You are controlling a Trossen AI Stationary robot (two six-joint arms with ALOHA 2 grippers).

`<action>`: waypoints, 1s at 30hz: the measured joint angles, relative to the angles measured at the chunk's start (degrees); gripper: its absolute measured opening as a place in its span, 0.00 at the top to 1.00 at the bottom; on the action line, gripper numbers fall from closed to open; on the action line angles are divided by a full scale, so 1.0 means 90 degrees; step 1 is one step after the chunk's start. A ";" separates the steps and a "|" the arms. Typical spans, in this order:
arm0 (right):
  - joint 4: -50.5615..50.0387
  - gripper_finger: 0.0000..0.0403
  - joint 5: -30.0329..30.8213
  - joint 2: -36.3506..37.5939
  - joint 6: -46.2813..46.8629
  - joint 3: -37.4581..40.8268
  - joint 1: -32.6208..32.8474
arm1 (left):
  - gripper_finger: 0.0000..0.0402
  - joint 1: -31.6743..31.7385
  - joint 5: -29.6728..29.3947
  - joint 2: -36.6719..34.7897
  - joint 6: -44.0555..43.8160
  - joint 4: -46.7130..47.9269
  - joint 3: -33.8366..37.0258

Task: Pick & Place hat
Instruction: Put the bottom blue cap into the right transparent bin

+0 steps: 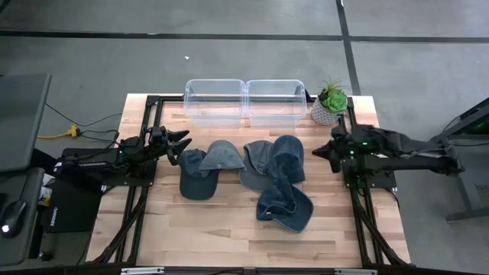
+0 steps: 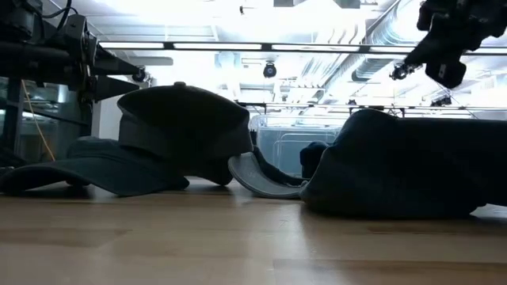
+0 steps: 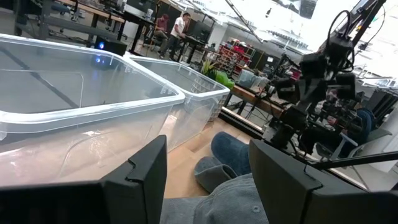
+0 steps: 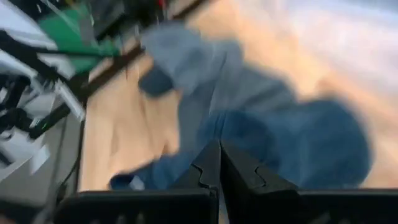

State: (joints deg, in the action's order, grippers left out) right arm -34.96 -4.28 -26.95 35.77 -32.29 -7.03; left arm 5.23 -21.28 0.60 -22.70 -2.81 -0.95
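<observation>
Several denim caps lie in a loose cluster mid-table, each resting on its brim or crown. A dark blue cap (image 1: 196, 176) and a grey-blue cap (image 1: 223, 155) are on the left. A grey cap (image 1: 257, 164) and two blue hats (image 1: 289, 156) (image 1: 284, 203) are on the right. My left gripper (image 1: 183, 145) is open, in the air beside the grey-blue cap (image 3: 227, 202), which shows between its fingers (image 3: 208, 180). My right gripper (image 1: 317, 151) hovers shut (image 4: 219, 163) just right of the blue hats (image 4: 273, 124). In the low view both grippers (image 2: 87, 67) (image 2: 432, 51) stand above the caps.
Two clear plastic bins (image 1: 215, 101) (image 1: 273, 101) stand side by side at the table's far edge, also showing in the left wrist view (image 3: 81, 106). A small potted plant (image 1: 330, 103) sits right of them. Bare wood lies along the near edge (image 1: 229, 241). People show far off in the room.
</observation>
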 joint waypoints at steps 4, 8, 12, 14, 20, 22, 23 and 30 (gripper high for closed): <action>0.0065 0.89 -0.0975 -0.0943 0.0694 -0.0066 0.0002 | 0.52 -0.0001 0.0000 0.0002 0.0000 -0.0001 0.0001; 0.0080 0.72 -0.1422 -0.1775 0.1116 -0.0057 0.0079 | 0.52 0.0000 0.0001 0.0000 0.0000 0.0000 0.0002; 0.0115 0.52 -0.1782 -0.2420 0.1429 -0.0057 0.0092 | 0.52 0.0000 0.0000 0.0002 0.0000 0.0000 0.0000; 0.0212 0.41 -0.1973 -0.2710 0.1694 -0.0057 0.0092 | 0.52 0.0000 0.0000 0.0001 0.0000 0.0000 0.0001; 0.0613 0.16 -0.2507 -0.3648 0.2221 -0.0057 0.0095 | 0.52 -0.0002 0.0000 0.0001 0.0000 0.0000 0.0000; 0.0763 0.12 -0.2595 -0.3978 0.2337 -0.0057 0.0120 | 0.52 0.0000 0.0000 0.0002 0.0000 0.0000 0.0000; 0.0868 0.11 -0.2603 -0.4136 0.2375 -0.0057 0.0159 | 0.52 -0.0001 0.0000 0.0001 0.0000 0.0000 0.0000; 0.1686 0.09 -0.2548 -0.5032 0.2494 -0.0059 0.0530 | 0.52 0.0000 0.0000 0.0002 0.0000 0.0000 0.0002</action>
State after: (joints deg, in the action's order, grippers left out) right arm -19.79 -27.22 -72.24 58.21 -32.82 -2.25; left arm 5.23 -21.28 0.62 -22.70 -2.81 -0.93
